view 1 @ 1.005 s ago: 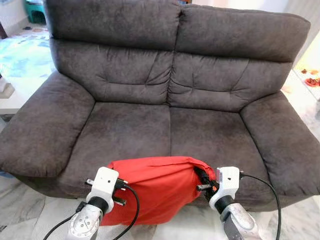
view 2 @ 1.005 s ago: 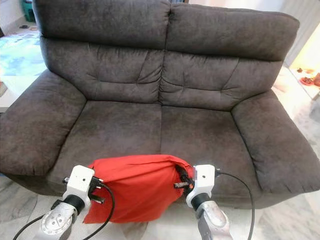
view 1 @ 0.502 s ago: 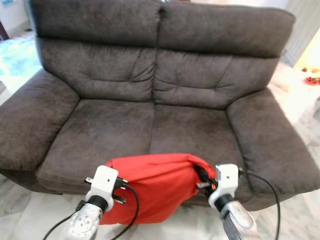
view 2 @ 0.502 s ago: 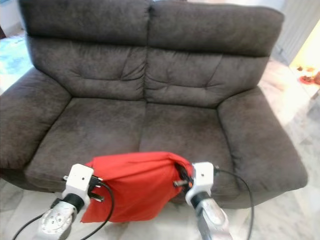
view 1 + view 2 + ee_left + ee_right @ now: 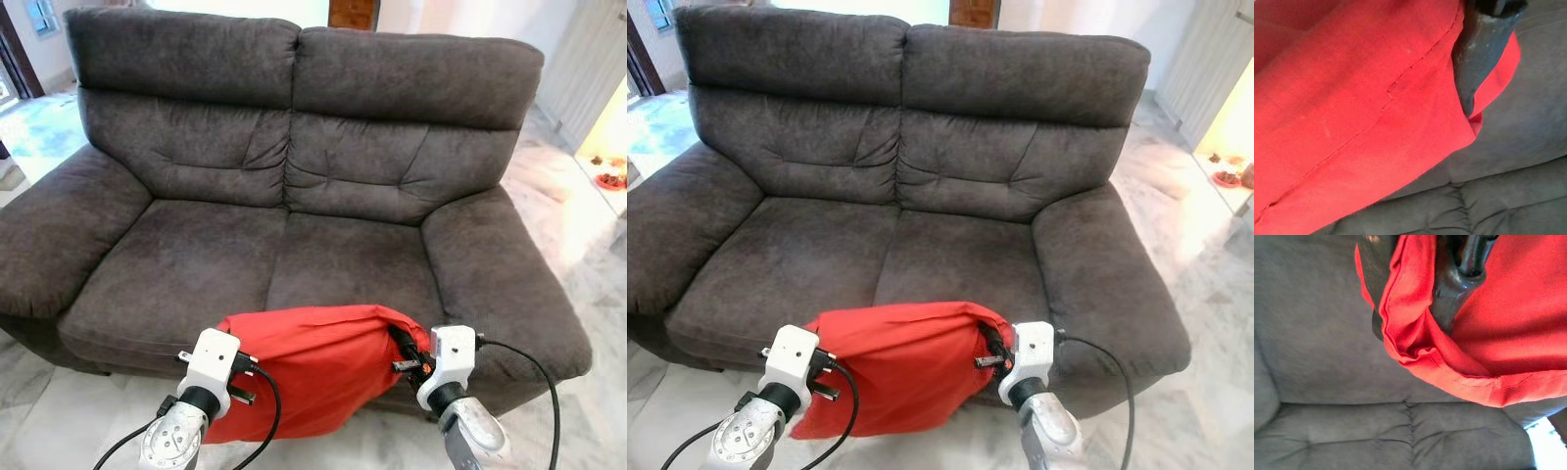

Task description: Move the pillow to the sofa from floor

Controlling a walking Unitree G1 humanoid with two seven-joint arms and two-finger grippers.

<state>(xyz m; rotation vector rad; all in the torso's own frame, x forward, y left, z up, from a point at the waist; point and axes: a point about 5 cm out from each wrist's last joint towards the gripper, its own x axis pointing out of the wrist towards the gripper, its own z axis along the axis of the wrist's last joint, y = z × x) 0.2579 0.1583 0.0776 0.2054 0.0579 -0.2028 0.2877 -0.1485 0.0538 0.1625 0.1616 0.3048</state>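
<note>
Your left gripper (image 5: 240, 377) and right gripper (image 5: 397, 352) each have jaws clamped on the red pillow (image 5: 313, 367), stretched between them before the sofa (image 5: 294, 225).

My head cameras look forward and down over the sofa (image 5: 294, 196) from close in front, sharing it. My wrist cameras sit right against the red pillow (image 5: 1352, 107), sofa behind.

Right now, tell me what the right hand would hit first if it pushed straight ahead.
Probably the sofa's seat cushion. The right hand grips the red pillow's edge and points toward it, though depth is unclear.
</note>
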